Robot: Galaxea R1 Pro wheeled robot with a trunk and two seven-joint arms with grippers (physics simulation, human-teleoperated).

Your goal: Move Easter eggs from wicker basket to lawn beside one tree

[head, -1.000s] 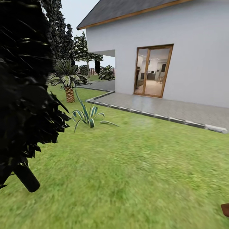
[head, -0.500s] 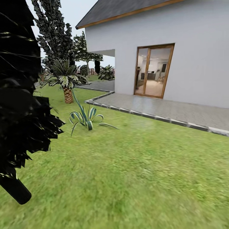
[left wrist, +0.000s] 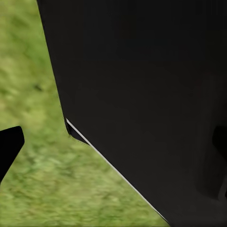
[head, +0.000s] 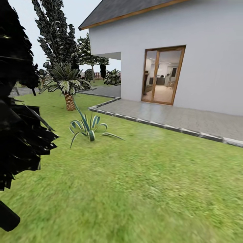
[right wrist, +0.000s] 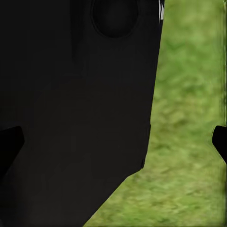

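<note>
The lawn (head: 141, 189) of short green grass spreads across the head view, up to a white house. The Easter eggs, the wicker basket and the thick-trunked tree are out of view. In the left wrist view my left gripper (left wrist: 113, 142) is open, its dark fingertips (left wrist: 9, 146) far apart, with my black body and grass behind it. My right gripper (right wrist: 113, 142) is open too, its fingertips (right wrist: 10, 142) at the picture's sides and nothing held between them.
A dark cypress (head: 17, 118) stands very close on the left, its trunk (head: 6, 219) low down. A striped spiky plant (head: 87, 126) and a small palm (head: 67, 84) stand ahead on the left. A paved patio (head: 175, 116) with a stone kerb (head: 148, 122) fronts the glass door (head: 163, 75).
The camera has moved: the near cypress has slid toward the left edge, opening more grass and sky. A brown corner at the lower right edge has left the picture.
</note>
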